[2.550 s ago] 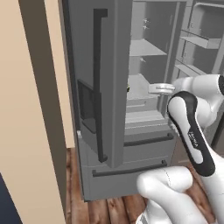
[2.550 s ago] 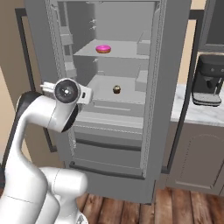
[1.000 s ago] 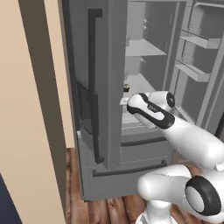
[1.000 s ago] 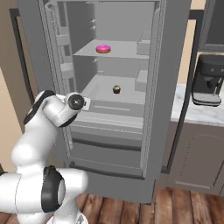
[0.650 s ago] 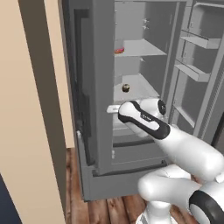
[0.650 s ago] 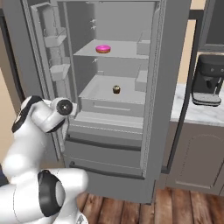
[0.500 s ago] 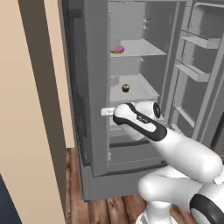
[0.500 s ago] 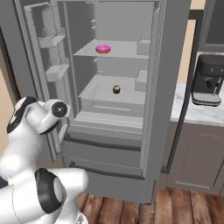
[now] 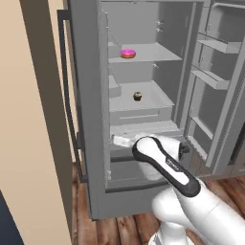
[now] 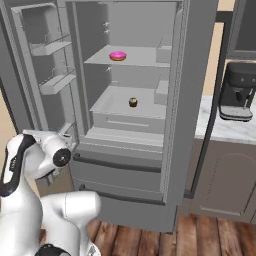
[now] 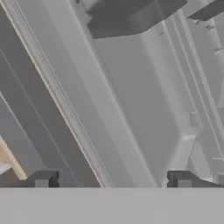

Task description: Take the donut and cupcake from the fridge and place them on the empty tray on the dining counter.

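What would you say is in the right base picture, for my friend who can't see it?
A tall grey fridge stands open, with a small pink-iced ring donut on its upper shelf and a little dark brown cupcake one shelf lower. The white robot arm is low left.

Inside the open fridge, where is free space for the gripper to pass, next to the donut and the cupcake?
In the fridge, the upper shelf is bare on both sides of the donut. The lower shelf is bare all around the cupcake. Nothing else stands on either shelf. The tightest spot is low at the left door edge, where the open gripper is.
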Controlling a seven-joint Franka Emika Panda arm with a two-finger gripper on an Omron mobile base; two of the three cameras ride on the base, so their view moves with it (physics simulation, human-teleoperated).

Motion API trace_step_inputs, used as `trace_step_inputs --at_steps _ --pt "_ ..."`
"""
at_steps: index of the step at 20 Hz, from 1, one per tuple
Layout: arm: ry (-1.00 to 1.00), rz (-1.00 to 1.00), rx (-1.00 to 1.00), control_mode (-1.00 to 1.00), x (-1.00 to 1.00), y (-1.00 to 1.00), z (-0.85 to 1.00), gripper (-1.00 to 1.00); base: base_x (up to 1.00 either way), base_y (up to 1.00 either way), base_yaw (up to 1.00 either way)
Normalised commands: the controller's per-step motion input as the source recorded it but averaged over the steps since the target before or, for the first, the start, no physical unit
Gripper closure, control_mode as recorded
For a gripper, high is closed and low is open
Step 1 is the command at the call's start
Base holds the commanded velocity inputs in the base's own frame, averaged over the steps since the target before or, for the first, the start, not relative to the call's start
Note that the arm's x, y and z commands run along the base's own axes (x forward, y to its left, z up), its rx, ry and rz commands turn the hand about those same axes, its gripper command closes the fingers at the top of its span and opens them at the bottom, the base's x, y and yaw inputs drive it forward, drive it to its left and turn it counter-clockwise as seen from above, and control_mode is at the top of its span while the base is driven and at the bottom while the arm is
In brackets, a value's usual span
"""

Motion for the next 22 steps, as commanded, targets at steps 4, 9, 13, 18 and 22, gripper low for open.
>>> trace_step_inputs --at_steps 4,9,13,18,22 --pt "-0.21 -0.05 0.05 -1.0 -0.84 -1.0 0.98 -1.0 0.0 0.0 0.0" --pt "-0.05 -0.02 0.0 -1.0 -0.31 -0.92 0.96 -1.0 0.0 0.0 0.0" --pt "0.26 -0.09 -0.11 -1.0 -0.05 -0.98 0.81 -1.0 0.0 0.0 0.0" --pt "0.44 -0.11 -0.14 -1.0 -0.04 -0.98 0.87 -1.0 0.0 0.0 0.0" --pt "0.46 -0.13 -0.29 -1.0 -0.34 -0.78 0.9 -1.0 0.0 0.0 0.0"
